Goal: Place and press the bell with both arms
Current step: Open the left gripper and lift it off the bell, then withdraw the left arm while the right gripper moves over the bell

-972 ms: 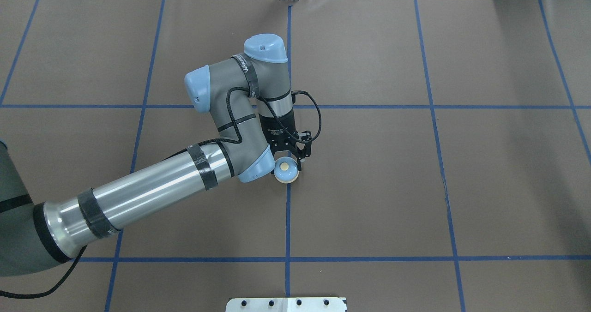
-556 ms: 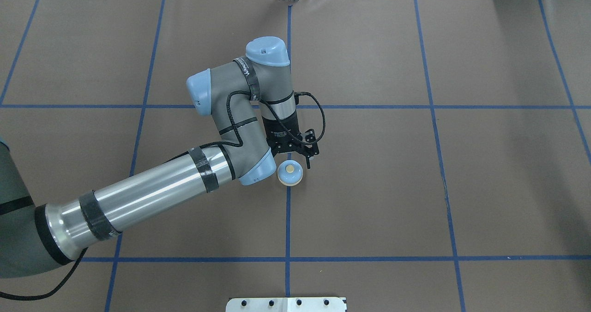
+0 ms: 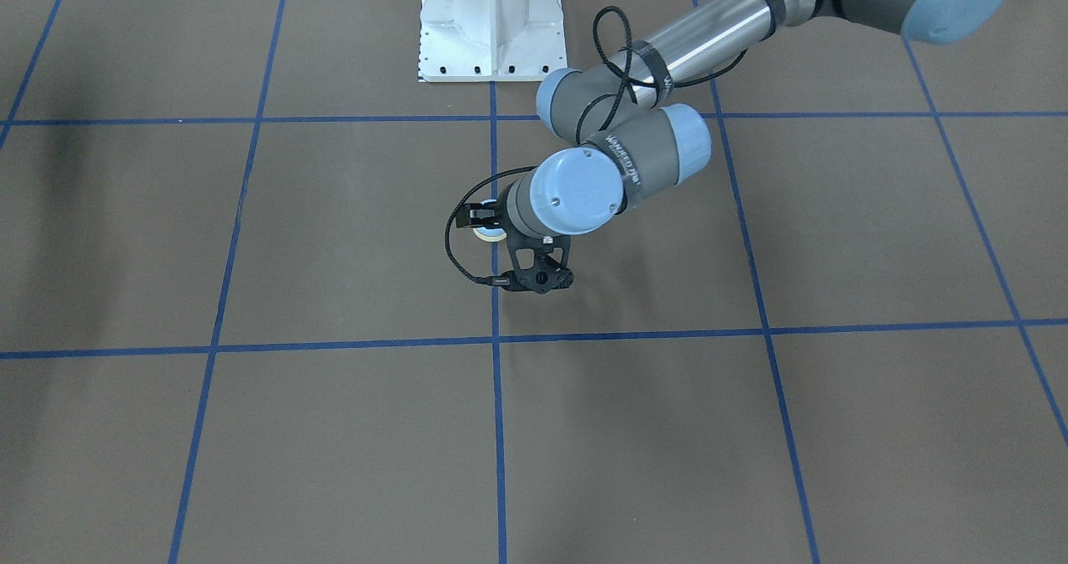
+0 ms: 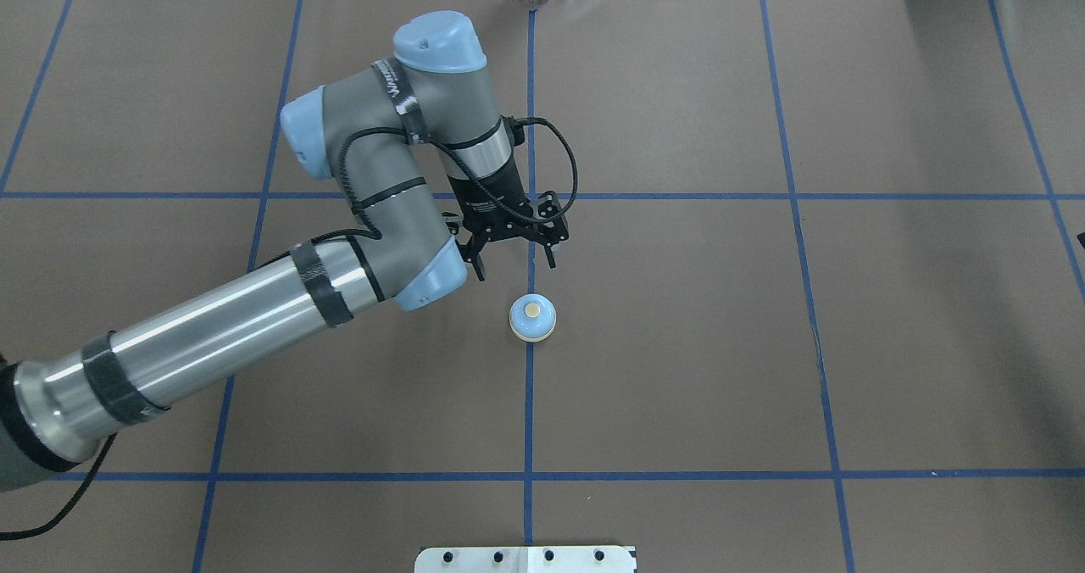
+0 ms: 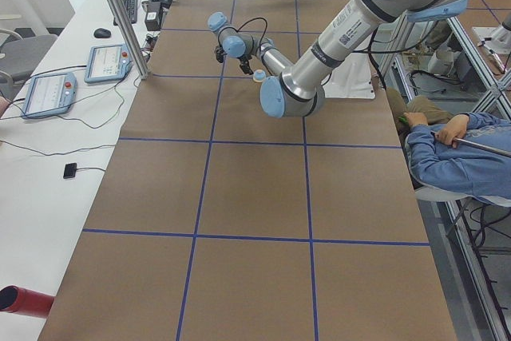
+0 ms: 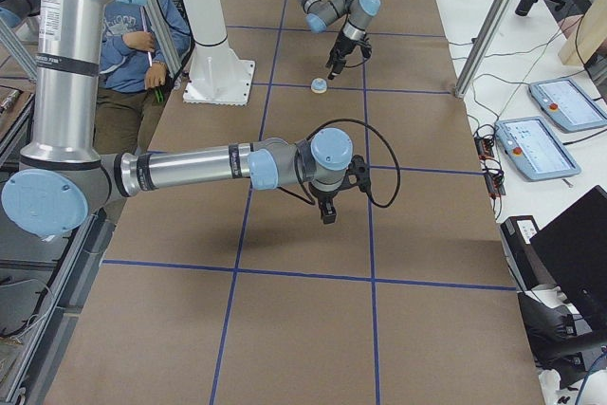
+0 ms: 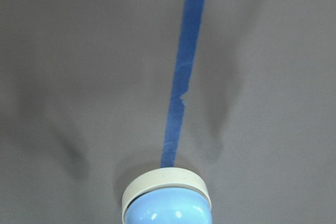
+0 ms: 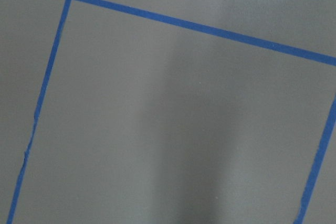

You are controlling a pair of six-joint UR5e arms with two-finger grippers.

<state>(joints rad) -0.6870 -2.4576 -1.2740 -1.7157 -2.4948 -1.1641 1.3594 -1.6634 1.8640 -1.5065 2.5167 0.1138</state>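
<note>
So the bell [image 4: 532, 318] is sitting upright on the brown table cover [image 4: 763, 344], right on the blue tape line that runs from the tape crossing [image 4: 531, 196] back toward the robot, a short way to the robot's side of that crossing. Nothing is touching it. The left gripper [image 4: 514, 259] hangs between the crossing and the bell, raised off the cover. Its fingers [image 4: 477, 266] are spread wide with nothing in them, and the jaws point down at the cover. The left arm [image 4: 212, 344] reaches in toward the crossing from the robot's left. The left wrist cam just catches the bell's dome and cream base ring at the bottom edge, with the tape line running away from it. The right gripper [image 6: 327, 213] is well away from the crossing, out toward the robot's right. It only shows in the right side view, but it's spread wide.
</note>
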